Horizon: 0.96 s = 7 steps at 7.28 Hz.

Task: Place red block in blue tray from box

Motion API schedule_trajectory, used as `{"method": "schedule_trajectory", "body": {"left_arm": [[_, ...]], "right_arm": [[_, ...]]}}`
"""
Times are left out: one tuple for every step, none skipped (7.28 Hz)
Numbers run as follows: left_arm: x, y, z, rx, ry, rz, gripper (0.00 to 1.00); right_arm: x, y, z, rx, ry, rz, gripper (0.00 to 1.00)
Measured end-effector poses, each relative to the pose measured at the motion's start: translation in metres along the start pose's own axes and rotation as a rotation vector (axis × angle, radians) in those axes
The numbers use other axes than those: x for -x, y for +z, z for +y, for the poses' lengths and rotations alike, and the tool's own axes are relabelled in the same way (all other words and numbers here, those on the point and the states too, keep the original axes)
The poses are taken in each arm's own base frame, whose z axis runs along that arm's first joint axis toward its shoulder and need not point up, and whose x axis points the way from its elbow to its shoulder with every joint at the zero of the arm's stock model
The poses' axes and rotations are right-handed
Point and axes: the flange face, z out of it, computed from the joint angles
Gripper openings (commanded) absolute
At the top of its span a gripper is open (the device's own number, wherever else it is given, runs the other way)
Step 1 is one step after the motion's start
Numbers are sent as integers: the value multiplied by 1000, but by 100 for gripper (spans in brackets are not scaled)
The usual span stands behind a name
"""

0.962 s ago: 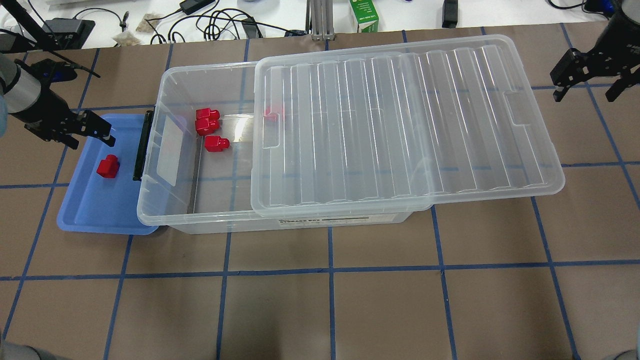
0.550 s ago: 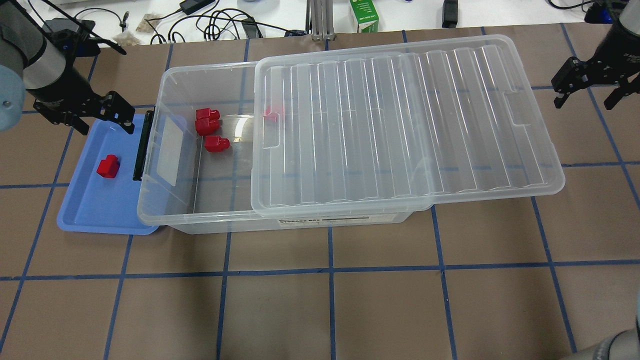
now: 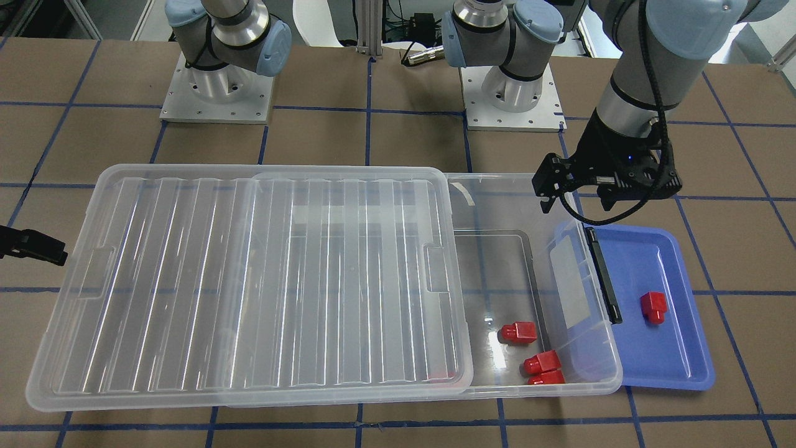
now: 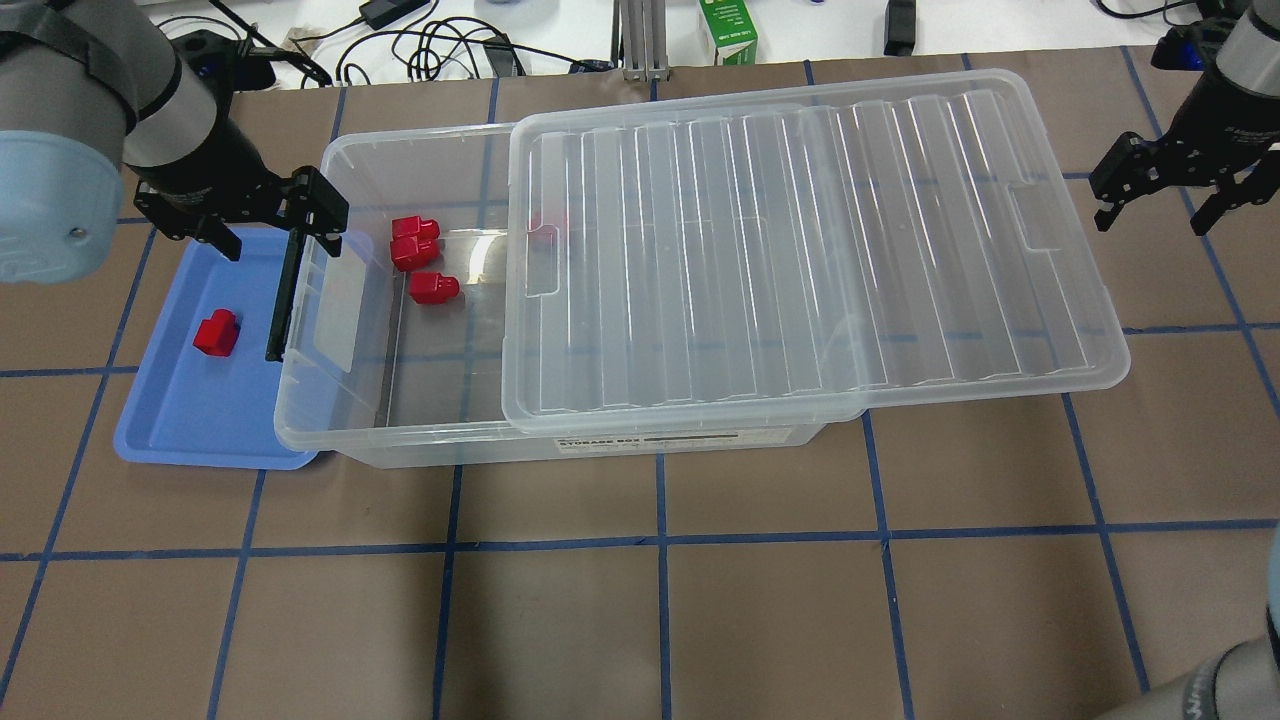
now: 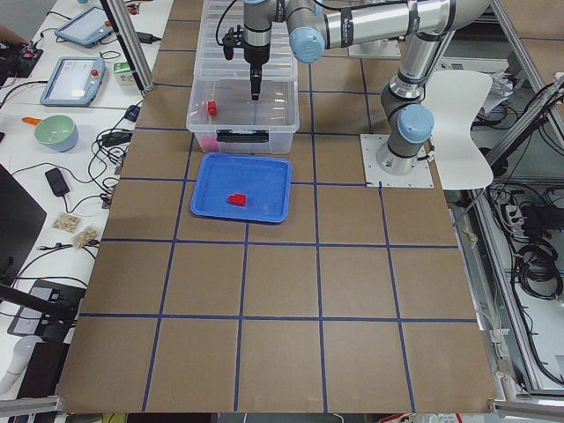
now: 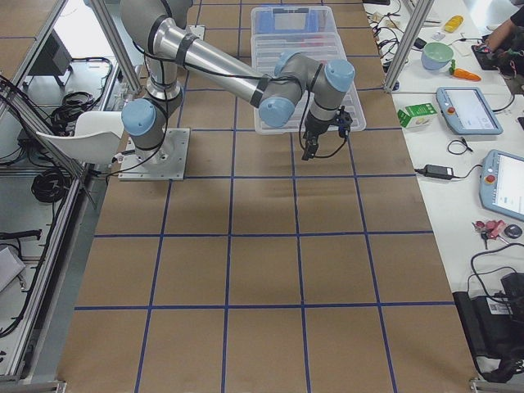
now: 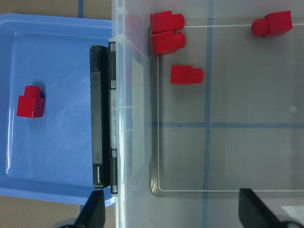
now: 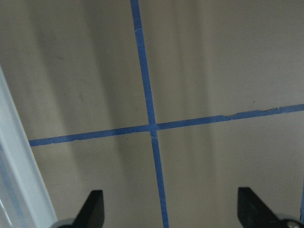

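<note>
One red block [image 4: 215, 332] lies in the blue tray [image 4: 200, 420], also seen in the left wrist view [image 7: 31, 102]. Three more red blocks [image 4: 433, 288] lie in the uncovered left end of the clear box [image 4: 450, 445], and a fourth [image 7: 271, 23] lies under the edge of the lid [image 4: 800, 250]. My left gripper [image 4: 272, 228] is open and empty, above the box's black latch bar [image 4: 285, 295] at the border of tray and box. My right gripper [image 4: 1155, 208] is open and empty over bare table past the lid's right end.
The ribbed lid lies slid to the right and covers most of the box. The tray [image 3: 671, 361] butts against the box's latch end. Cables, a green carton [image 4: 728, 30] and other gear lie beyond the table's far edge.
My left gripper has moved from over the tray's far left corner rightward to the box's latch end. The right gripper drifted slightly. The blocks have not moved.
</note>
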Motion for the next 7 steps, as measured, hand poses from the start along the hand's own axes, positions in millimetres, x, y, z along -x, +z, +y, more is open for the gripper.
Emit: {"method": "schedule_trajectory", "body": {"left_arm": [[-3, -2, 2, -3, -15, 1, 100], [-5, -3, 3, -5, -22, 2, 100], [-5, -3, 3, -7, -26, 2, 100], [-5, -3, 3, -8, -27, 2, 100], [-5, -3, 3, -9, -27, 1, 100], [-5, -3, 2, -10, -28, 1, 100], [-4, -4, 2, -13, -28, 0, 100]], "right_arm": [[3, 3, 1, 4, -2, -1, 100], [6, 4, 3, 5, -5, -3, 100], [9, 3, 4, 3, -9, -5, 100], [13, 2, 4, 2, -14, -8, 100], [20, 2, 4, 2, -25, -10, 100], [30, 1, 4, 4, -40, -9, 100], [41, 1, 5, 7, -57, -8, 100]]}}
